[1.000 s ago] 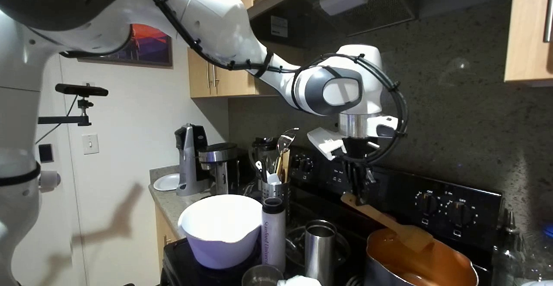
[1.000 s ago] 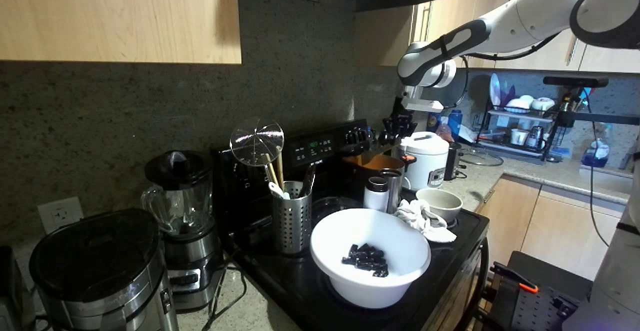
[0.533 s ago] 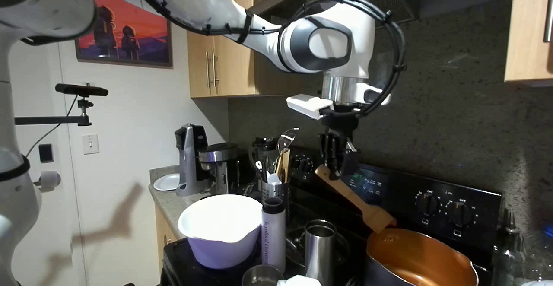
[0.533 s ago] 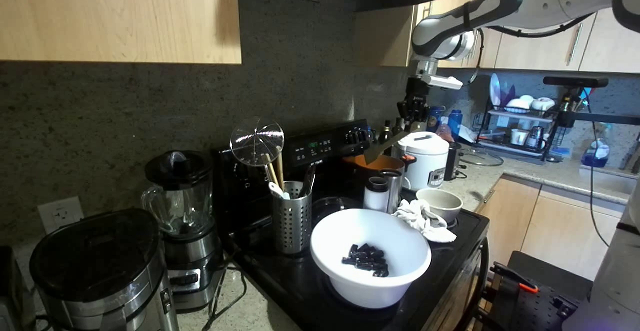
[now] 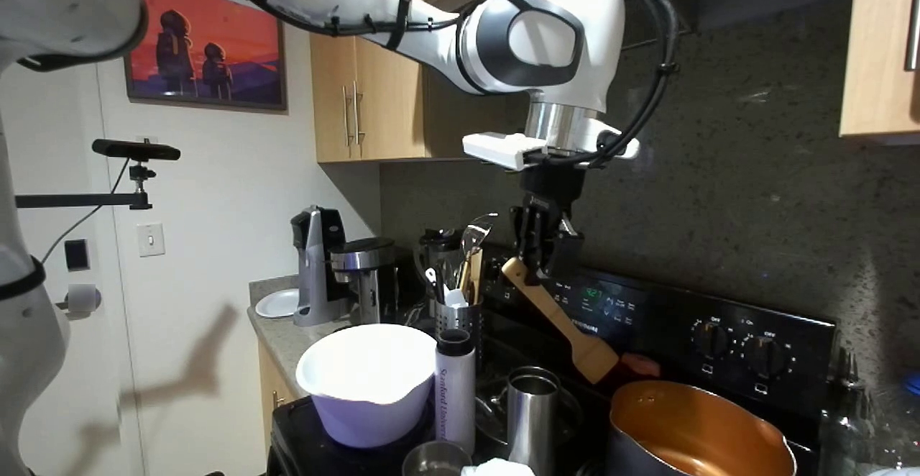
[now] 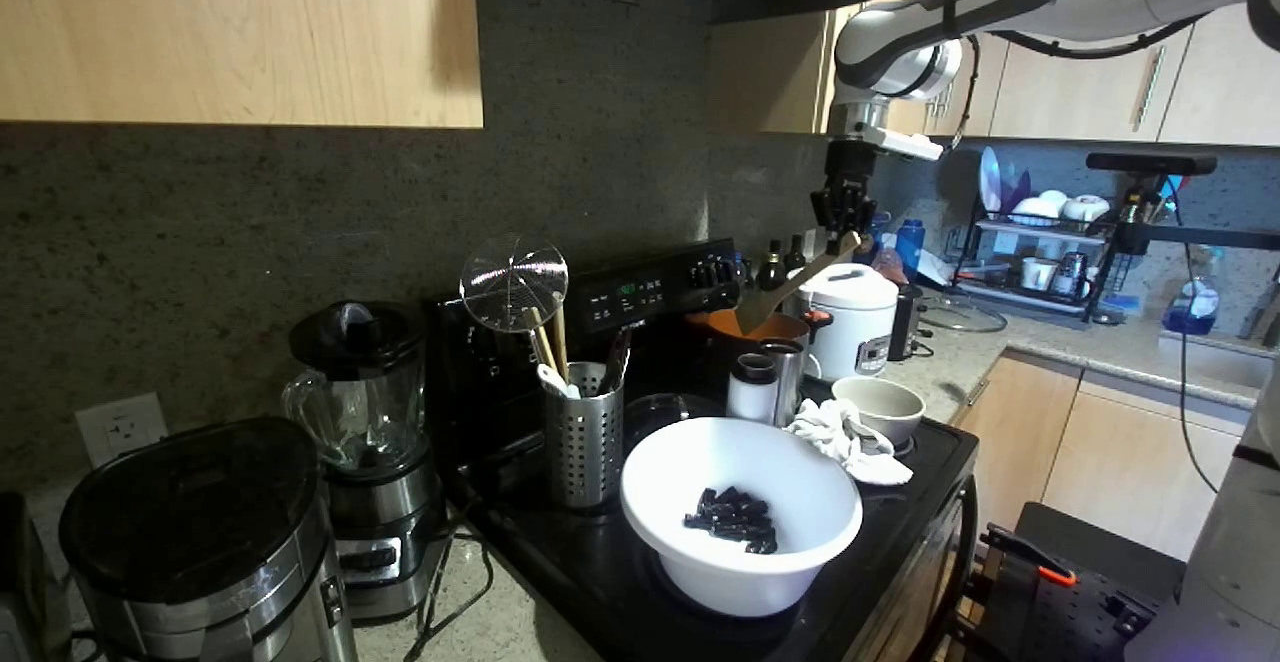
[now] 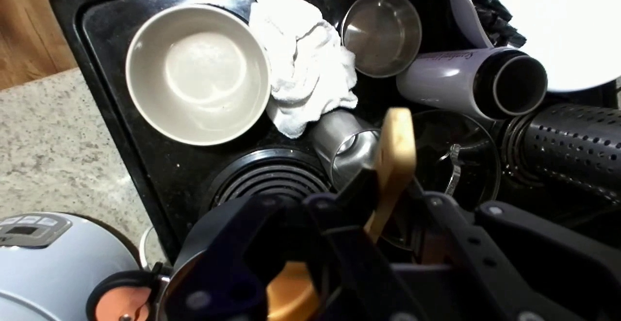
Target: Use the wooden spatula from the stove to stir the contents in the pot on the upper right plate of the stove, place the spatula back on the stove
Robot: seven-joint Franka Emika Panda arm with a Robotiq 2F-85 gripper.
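exterior view: end effector (image 5: pixel 539 272) clamped on tilted, flat-bladed wooden spatula (image 5: pixel 562 320), nr rd shiny coppery pot (image 5: pixel 701 411).

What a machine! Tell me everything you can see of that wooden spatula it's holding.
The wooden spatula is light brown, with a slim straight handle widening into a flat blade. The gripper clamps the handle near its rounded upper end, which pokes out past the grip. The spatula slants in the air above the stove, blade lowest, outside the rim of the orange-lined pot. Nothing else appears to touch it.
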